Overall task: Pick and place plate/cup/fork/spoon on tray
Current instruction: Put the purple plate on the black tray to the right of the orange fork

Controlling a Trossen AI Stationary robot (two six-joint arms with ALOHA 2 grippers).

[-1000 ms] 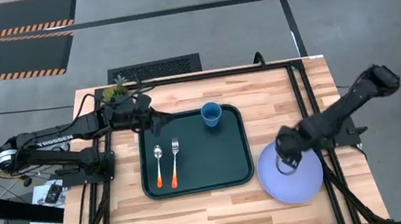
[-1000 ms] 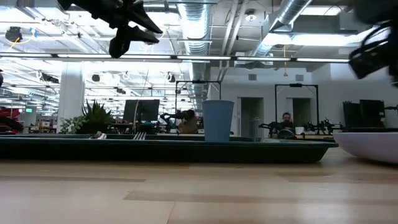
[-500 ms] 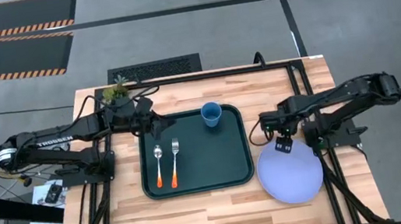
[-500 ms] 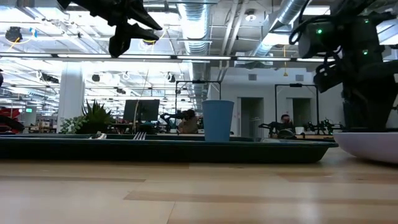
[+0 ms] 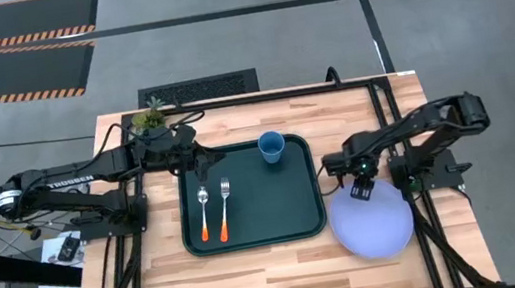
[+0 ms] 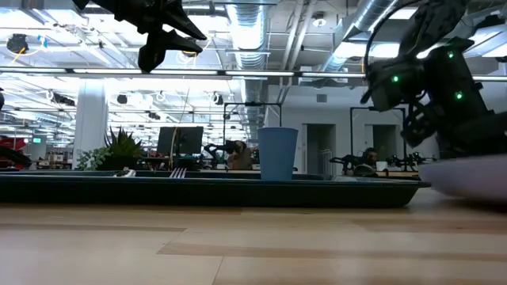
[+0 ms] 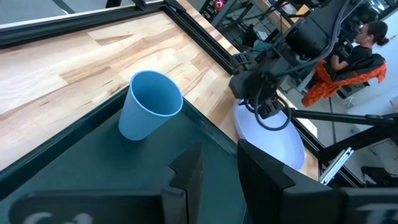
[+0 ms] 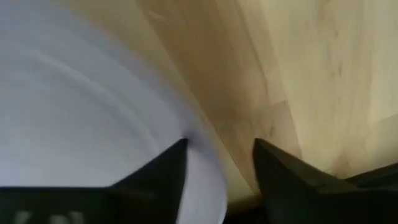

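We've got the plate point(image 5: 374, 225) lying on the desk point(image 5: 354, 110) just right of the tray point(image 5: 286, 206), off it. Right over its far rim sits the right pincer point(image 5: 363, 190), fingers apart, one finger point(image 8: 163, 167) over the plate's edge and the other over bare wood. The right arm reaches in from the desk's right side, elbow bent, wrist tipped down at the plate. On the tray we see the cup point(image 5: 271, 147) upright in the far right corner, and the spoon point(image 5: 204, 212) and fork point(image 5: 225, 207) side by side at the left. The left arm stretches in from the left, its pincer point(image 5: 201, 158) held high above the tray's far left corner, fingers slightly apart.
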